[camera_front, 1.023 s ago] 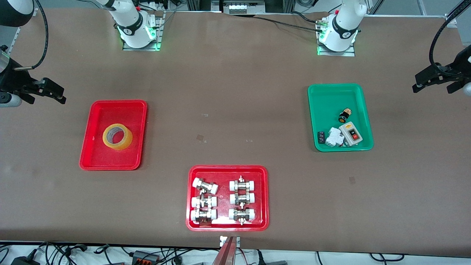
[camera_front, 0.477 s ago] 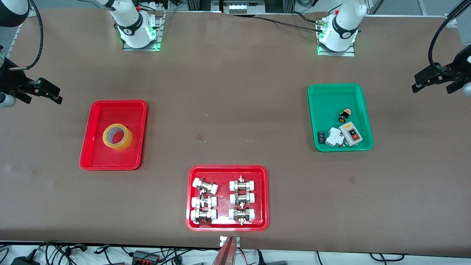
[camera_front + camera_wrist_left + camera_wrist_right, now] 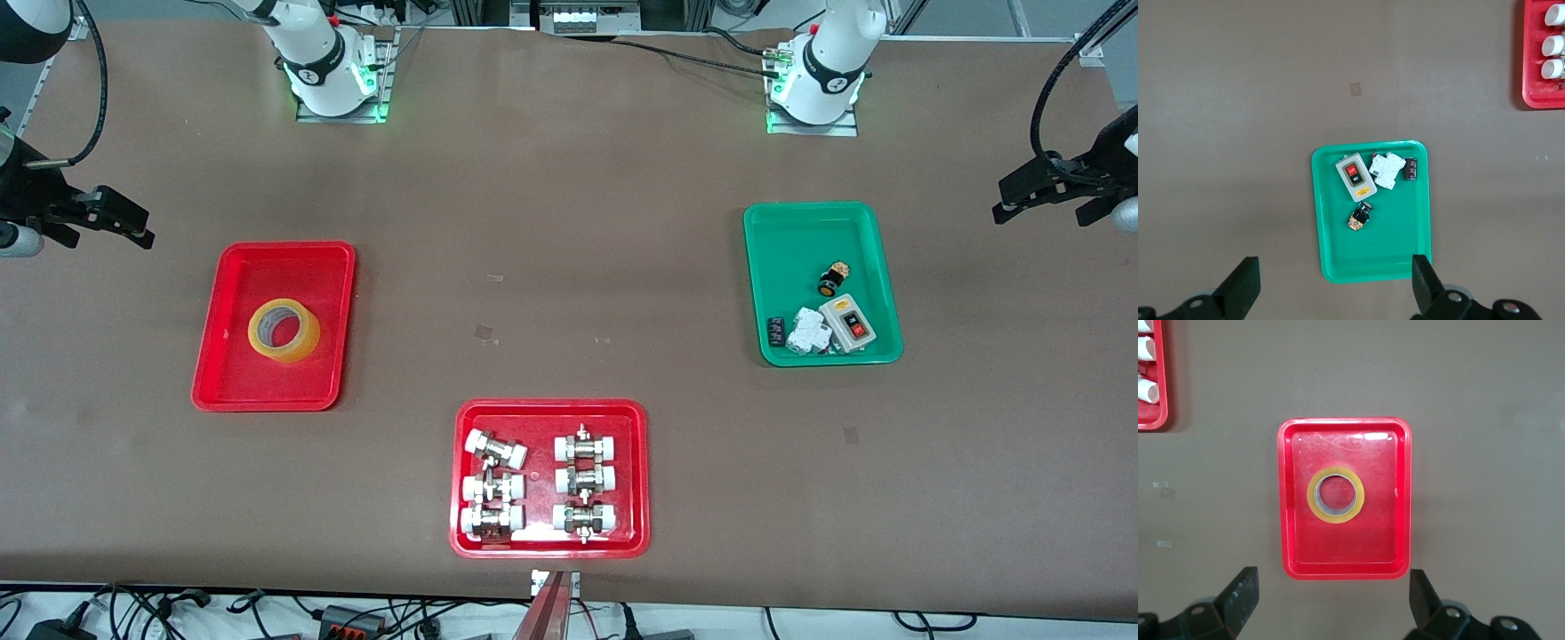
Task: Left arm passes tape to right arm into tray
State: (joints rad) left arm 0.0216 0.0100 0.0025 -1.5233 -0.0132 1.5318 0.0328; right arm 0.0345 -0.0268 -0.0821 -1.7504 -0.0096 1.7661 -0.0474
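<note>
Well, little has changed: the tape (image 3: 284,330) still lies flat in the tray (image 3: 233,384) (roughly its middle). The right gripper (image 3: 111,219) has crept slightly toward the tray, jaws spread wide and empty; the left gripper (image 3: 1042,188) hangs near the desk's (image 3: 569,222) edge, also wide open.

Green tray (image 3: 819,233) of switches; pipe-fittings tray (image 3: 548,544).

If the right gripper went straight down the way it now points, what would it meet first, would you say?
Probably the plain red plastic tray holding the yellow tape roll; the open right gripper holds nothing, though depth is unclear.
</note>
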